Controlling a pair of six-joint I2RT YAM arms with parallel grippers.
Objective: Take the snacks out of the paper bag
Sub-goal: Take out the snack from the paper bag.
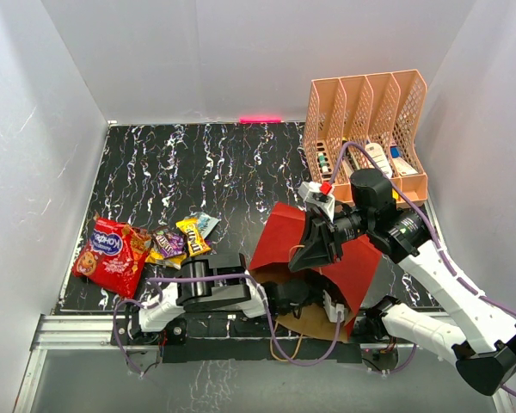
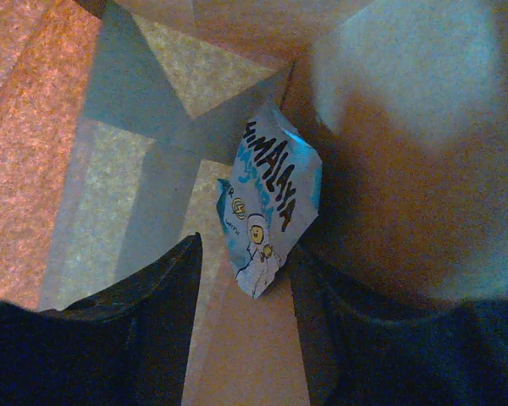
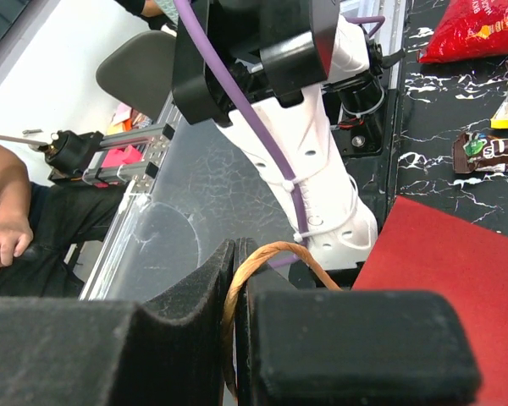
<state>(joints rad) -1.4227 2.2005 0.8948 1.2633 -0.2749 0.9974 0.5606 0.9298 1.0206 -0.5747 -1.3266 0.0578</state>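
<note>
The paper bag (image 1: 359, 262), dark red outside, lies near the front edge with its mouth toward the left arm (image 1: 213, 288). My right gripper (image 3: 240, 279) is shut on its brown cord handle (image 3: 275, 254) and holds the bag up by it. In the left wrist view my left gripper (image 2: 241, 262) is inside the bag, open. A blue-white snack packet (image 2: 269, 203) lies on the kraft floor just ahead, its lower tip between the fingertips (image 2: 173, 279). A large red snack bag (image 1: 112, 254) and several small packets (image 1: 181, 239) lie on the table at the left.
A peach mesh file rack (image 1: 370, 120) holding pens and small items stands at the back right, just behind the right arm. White walls close in the black marbled table (image 1: 198, 172). In the right wrist view a person's arm (image 3: 4, 211) is beyond the table's near rail.
</note>
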